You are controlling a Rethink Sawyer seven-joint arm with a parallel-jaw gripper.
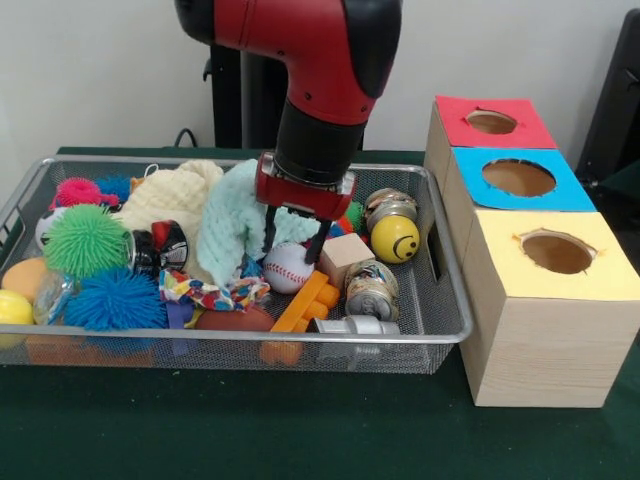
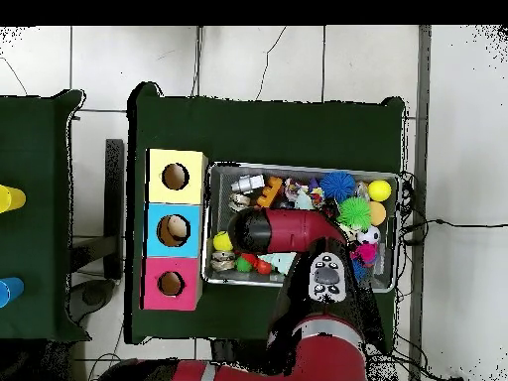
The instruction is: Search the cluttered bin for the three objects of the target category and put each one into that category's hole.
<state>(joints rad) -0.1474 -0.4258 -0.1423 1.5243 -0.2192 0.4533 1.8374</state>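
Claw (image 1: 294, 240) hung open above the baseball (image 1: 287, 267), while the confetti-patterned cloth scrap (image 1: 205, 293) lay at its 8 o'clock.

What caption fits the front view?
Red arm's open gripper hangs over a baseball in a wire bin of toys, beside three boxes with holes.

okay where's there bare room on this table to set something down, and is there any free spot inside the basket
The green tabletop in front of the bin and the wooden boxes is bare. Inside the bin, the only open mesh is a narrow strip along the wall nearest the boxes, beside the yellow smiley ball. Elsewhere toys and cloths crowd together, and the gripper hangs over the baseball.
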